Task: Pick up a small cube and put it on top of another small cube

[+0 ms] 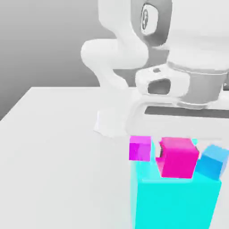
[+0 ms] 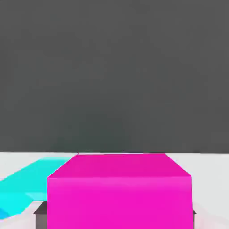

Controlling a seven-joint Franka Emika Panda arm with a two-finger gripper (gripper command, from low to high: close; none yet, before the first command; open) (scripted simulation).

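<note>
The hot-pink cube (image 2: 120, 192) sits right in the tool (image 2: 115, 214), squeezed between two dark fingertips (image 2: 41, 214) that peep out on either flank of it in the hand view, so the tool is closed on this cube and carries it. In the exterior view the same hot-pink cube (image 1: 178, 157) hangs low under the white wrist (image 1: 179, 85), one dark pad (image 1: 158, 152) showing at its side. Just beside the tool, toward the exterior view's left, stands the purple-magenta cube (image 1: 140, 148), of like size and close to the held one, apart from it by a narrow gap. On the tool's other flank a blue cube (image 1: 212, 162) sits near. The big cyan block (image 1: 175, 201) lies beneath all three and their lower edges show against it, but I cannot tell whether the held cube is clear of the block. The move ahead, as I judge it, turns on a short sideways shift: whichever neighbour serves as the base lies level with the tool and next to it, not beneath, so the cube must rise first and then cross over
</note>
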